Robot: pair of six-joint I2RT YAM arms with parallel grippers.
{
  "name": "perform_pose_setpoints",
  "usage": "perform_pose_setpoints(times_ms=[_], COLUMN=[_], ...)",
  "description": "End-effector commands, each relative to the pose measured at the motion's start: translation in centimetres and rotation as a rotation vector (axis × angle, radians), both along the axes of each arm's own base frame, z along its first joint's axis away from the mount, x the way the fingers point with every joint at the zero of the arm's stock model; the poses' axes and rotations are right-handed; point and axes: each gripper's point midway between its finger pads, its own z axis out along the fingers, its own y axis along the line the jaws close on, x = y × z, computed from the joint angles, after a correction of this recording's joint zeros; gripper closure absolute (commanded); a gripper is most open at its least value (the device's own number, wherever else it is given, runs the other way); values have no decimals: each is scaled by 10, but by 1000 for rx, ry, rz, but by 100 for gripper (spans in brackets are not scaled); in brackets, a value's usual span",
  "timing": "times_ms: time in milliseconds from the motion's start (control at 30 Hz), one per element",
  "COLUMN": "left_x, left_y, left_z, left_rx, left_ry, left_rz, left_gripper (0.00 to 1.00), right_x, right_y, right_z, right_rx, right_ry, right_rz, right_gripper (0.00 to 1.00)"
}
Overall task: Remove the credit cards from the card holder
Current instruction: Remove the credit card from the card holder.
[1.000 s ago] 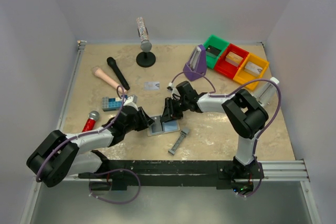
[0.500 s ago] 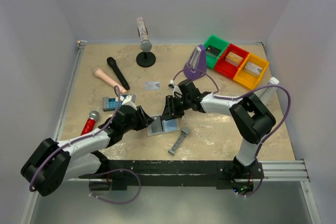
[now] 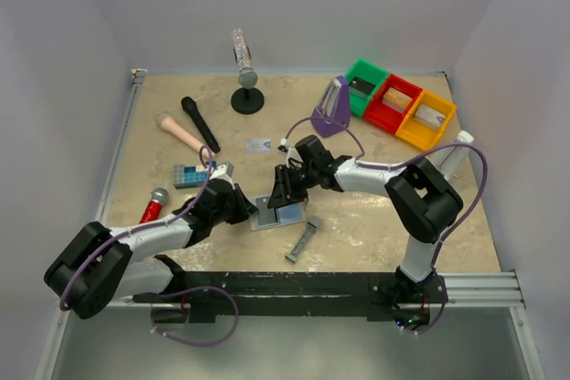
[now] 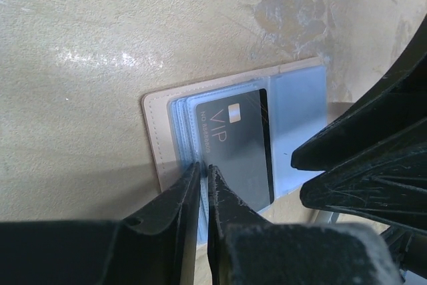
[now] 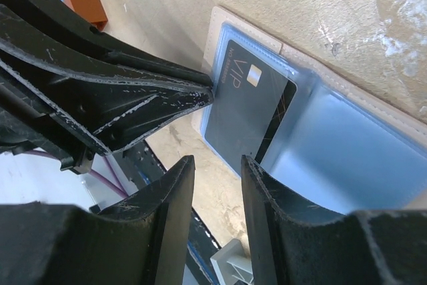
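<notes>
Left pincer: nearly closed, only a thin slit between the jaws. The tips sit at the middle of the black card's left edge, bottom centre of the left wrist view. Whether anything is pinched cannot be told.
Right pincer: partly open, a clear gap between the jaws with nothing in it. It is poised over the card holder's edge at the lower centre of the right wrist view, facing the left pincer's tips. Contact cannot be told.
Black card: printed "VIP", lying on the holder half nearer the left pincer, its striped long edge by the fold.
Card holder: spread open and flat, pale blue inside with a tan rim. It is at the middle of the top view, between the two pincers.
Silver-grey card: flat on the surface, above the holder in the top view and well apart from it.
Grey bar: below and right of the holder, near but not touching.
Blue brick: left of the holder, beside the left arm.
Red microphone: further left, lower.
Black microphone: upper left, lying at a slant.
Bins: green, red and yellow in a row, upper right.
Surface: beige, marbled.
</notes>
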Motion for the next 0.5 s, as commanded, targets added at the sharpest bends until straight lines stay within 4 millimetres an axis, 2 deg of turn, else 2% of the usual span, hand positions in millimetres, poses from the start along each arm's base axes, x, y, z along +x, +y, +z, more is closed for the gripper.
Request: perform_pose_setpoints(times_ms=[0,200,467], left_x=[5,2,0], left_y=[-4,-3,-1], left_z=[4,-2,-9], left_rx=[-4,2,10], left_ry=[-30,-20,-5], left_rz=[-15,-16,-13], left_gripper=[87,90,93], right_x=[2,2,2], right_y=[9,6,2], right_z=[5,-11,-20], right_rx=[28,-8,-38], right_ry=[0,20,26], right_rz=[35,25,6], right_gripper=[61,61,61])
